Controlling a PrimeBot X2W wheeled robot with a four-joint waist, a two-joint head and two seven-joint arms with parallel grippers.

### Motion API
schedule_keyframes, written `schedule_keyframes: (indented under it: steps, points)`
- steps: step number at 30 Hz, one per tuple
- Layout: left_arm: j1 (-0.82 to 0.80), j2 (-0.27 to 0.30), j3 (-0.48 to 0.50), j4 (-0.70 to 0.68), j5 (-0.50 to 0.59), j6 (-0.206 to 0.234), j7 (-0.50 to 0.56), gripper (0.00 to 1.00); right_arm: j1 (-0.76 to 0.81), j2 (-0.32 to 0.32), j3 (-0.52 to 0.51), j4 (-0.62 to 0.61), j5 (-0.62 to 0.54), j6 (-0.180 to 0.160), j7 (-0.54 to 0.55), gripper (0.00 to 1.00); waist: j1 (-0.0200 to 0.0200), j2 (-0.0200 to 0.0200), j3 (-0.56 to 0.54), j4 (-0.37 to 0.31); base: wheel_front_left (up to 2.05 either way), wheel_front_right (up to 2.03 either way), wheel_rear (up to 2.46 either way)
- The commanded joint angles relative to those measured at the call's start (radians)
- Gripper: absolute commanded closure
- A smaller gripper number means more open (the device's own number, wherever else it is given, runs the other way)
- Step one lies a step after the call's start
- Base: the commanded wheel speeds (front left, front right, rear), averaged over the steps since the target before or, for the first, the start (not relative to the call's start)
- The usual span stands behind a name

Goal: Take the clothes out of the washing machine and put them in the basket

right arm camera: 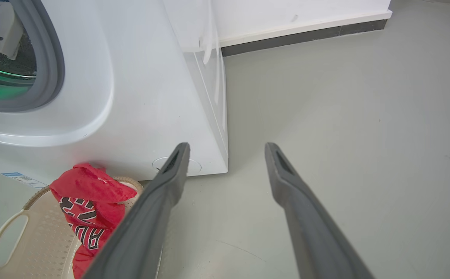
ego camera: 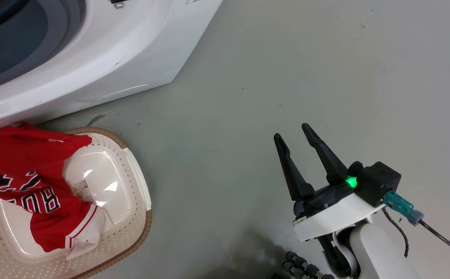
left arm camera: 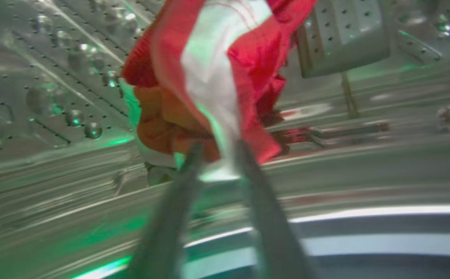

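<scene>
left gripper [left arm camera: 218, 147] is inside the drum [left arm camera: 54, 77], fingers drawn in close with a white-striped fold of a red garment [left arm camera: 256, 58] between the tips. Looks pinched, though the left wrist view is blurry, so I can't vouch for how deep the bite is. The rest of the garment is bunched just beyond the tips, against the perforated steel and next to a drum rib [left arm camera: 341, 35]. right gripper [ego camera: 291, 131] is idle: fingers spread wide, nothing in them, hanging over bare floor [ego camera: 287, 58] well right of the washing machine [ego camera: 112, 50]. One red jersey [ego camera: 19, 155] with black-and-white lettering is already in the basket [ego camera: 141, 238], draped over the rim nearest the machine. The basket sits on the floor right at the foot of the machine, below the door opening. My read: one item down, this is the pull-out of the second. Next move calls for keeping the pinch and backing the left arm straight out through the grey door ring [right arm camera: 54, 58] without dragging fabric on the rib or the seal, then lowering over the basket and releasing. Risk: a thin pinch on a fold may slip once the full weight hangs. The right arm is out of the way, no need to move it.
</scene>
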Motion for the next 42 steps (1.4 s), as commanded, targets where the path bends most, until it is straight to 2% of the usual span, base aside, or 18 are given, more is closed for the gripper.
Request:
schedule_keyframes:
  steps: [1, 5, 8, 12, 18, 21, 22, 29, 34, 42]
  points:
    - [0.016, 0.008, 0.002, 0.007, -0.006, 0.003, 0.03, 1.0, -0.014, 0.0, 0.004, -0.002, 0.005, 0.0, -0.002, 0.0, -0.0001, 0.0, 0.001, -0.001, 0.0, 0.0, 0.0]
    - [0.028, 0.011, 0.001, -0.025, -0.016, 0.014, 0.032, 1.0, -0.015, 0.0, 0.002, -0.001, 0.006, 0.0, -0.002, 0.0, -0.0001, 0.0, -0.001, -0.002, 0.0, 0.0, 0.0]
    - [0.038, 0.013, -0.001, -0.077, -0.014, 0.046, -0.018, 1.0, -0.016, 0.0, -0.001, -0.001, 0.004, 0.0, -0.002, 0.0, -0.0001, 0.0, -0.005, 0.0, 0.0, 0.0, 0.0]
    - [0.089, 0.007, -0.006, -0.158, -0.01, 0.099, -0.141, 1.0, -0.014, 0.0, -0.013, 0.004, -0.008, 0.0, -0.002, 0.0, -0.0001, 0.0, -0.027, 0.011, 0.0, 0.0, 0.0]
    - [0.196, -0.039, 0.006, -0.251, -0.05, 0.142, -0.383, 1.0, -0.003, -0.001, -0.041, 0.016, -0.04, 0.0, -0.002, 0.0, -0.0001, 0.0, -0.101, 0.048, 0.0, 0.0, 0.0]
    - [0.255, -0.078, 0.018, -0.272, -0.081, 0.139, -0.501, 1.0, 0.011, -0.001, -0.06, 0.024, -0.058, 0.0, -0.002, 0.0, -0.0001, 0.0, -0.151, 0.072, 0.0, 0.0, 0.0]
    - [0.289, -0.102, 0.026, -0.278, -0.104, 0.141, -0.571, 1.0, 0.02, -0.001, -0.069, 0.031, -0.071, 0.0, -0.002, 0.0, -0.0001, 0.0, -0.187, 0.087, 0.0, 0.0, 0.0]
    - [0.397, -0.169, 0.038, -0.261, -0.155, 0.131, -0.769, 1.0, 0.063, -0.001, -0.1, 0.058, -0.116, 0.0, -0.002, 0.0, -0.0001, 0.0, -0.317, 0.135, 0.0, 0.0, 0.0]
    - [0.471, -0.221, 0.041, -0.254, -0.189, 0.122, -0.863, 1.0, 0.1, -0.001, -0.115, 0.078, -0.138, 0.0, -0.002, 0.0, -0.0001, 0.0, -0.405, 0.169, 0.0, 0.0, 0.0]
    - [0.623, -0.287, 0.05, -0.312, -0.239, 0.104, -0.933, 1.0, 0.164, -0.001, -0.144, 0.079, -0.164, 0.0, 0.023, 0.0, -0.0001, 0.0, -0.524, 0.214, 0.0, 0.0, 0.0]
